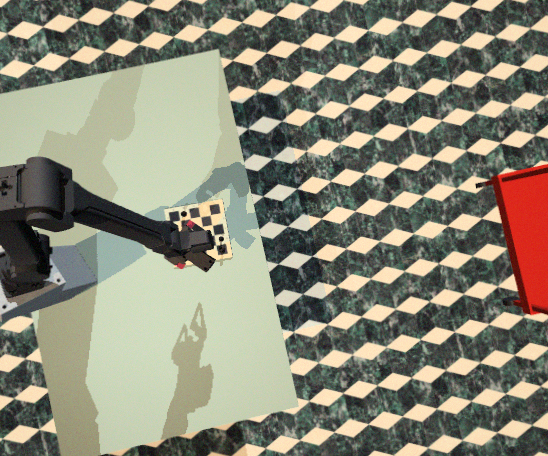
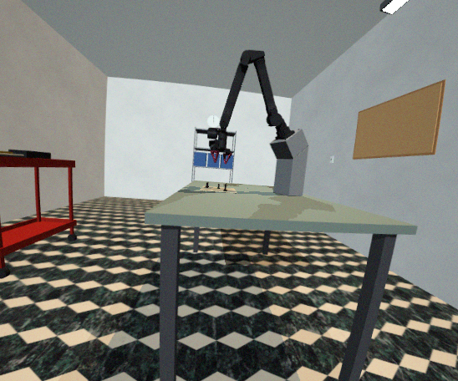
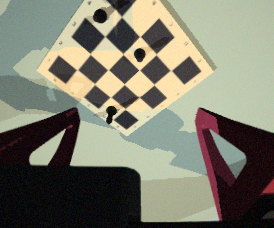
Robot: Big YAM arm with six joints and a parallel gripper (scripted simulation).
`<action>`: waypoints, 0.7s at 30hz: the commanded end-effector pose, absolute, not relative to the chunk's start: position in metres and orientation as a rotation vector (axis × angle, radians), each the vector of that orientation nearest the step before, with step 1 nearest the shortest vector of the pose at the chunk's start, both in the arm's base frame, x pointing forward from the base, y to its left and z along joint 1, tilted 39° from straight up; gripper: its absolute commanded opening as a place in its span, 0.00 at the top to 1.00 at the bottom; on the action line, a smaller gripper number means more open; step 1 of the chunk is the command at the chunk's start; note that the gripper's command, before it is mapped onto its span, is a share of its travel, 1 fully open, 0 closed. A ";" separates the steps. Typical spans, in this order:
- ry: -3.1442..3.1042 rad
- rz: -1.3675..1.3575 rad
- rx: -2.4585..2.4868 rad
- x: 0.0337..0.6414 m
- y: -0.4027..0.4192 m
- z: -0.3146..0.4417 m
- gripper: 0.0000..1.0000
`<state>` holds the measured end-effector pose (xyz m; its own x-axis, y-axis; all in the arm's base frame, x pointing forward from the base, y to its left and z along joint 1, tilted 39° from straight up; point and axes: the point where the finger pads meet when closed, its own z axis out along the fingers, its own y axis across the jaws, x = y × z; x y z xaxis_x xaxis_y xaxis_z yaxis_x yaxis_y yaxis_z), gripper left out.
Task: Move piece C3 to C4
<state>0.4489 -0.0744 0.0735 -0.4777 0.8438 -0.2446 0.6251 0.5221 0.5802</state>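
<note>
The small chessboard (image 3: pixel 127 65) lies on the pale green table and also shows in the overhead view (image 1: pixel 201 227). Three black pieces stand upright on it: one near the board's middle (image 3: pixel 140 54), one at the far corner (image 3: pixel 100 16), one at the near edge (image 3: pixel 111 113). The edge letters are too small to read. My gripper (image 3: pixel 137 114) (image 2: pixel 221 156) is open and empty, its red fingers spread wide, and it hangs well above the board. In the side view the pieces (image 2: pixel 219 185) stand far below the fingertips. In the overhead view the gripper (image 1: pixel 186 245) covers part of the board.
The arm's grey base (image 2: pixel 290 163) stands on the table beside the board. The table edge (image 1: pixel 250 200) runs close to the board's far side. A red cart (image 2: pixel 12 200) and a blue shelf (image 2: pixel 213 159) stand on the floor, away from the table.
</note>
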 end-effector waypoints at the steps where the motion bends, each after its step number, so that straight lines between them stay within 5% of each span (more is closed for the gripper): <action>1: 2.247 0.561 1.187 0.439 -0.083 0.093 0.00; 21: 2.239 0.563 1.182 0.438 -0.083 0.103 0.00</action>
<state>0.4369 -0.0766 0.0874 -0.4819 0.8416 -0.2440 0.6273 0.5258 0.5745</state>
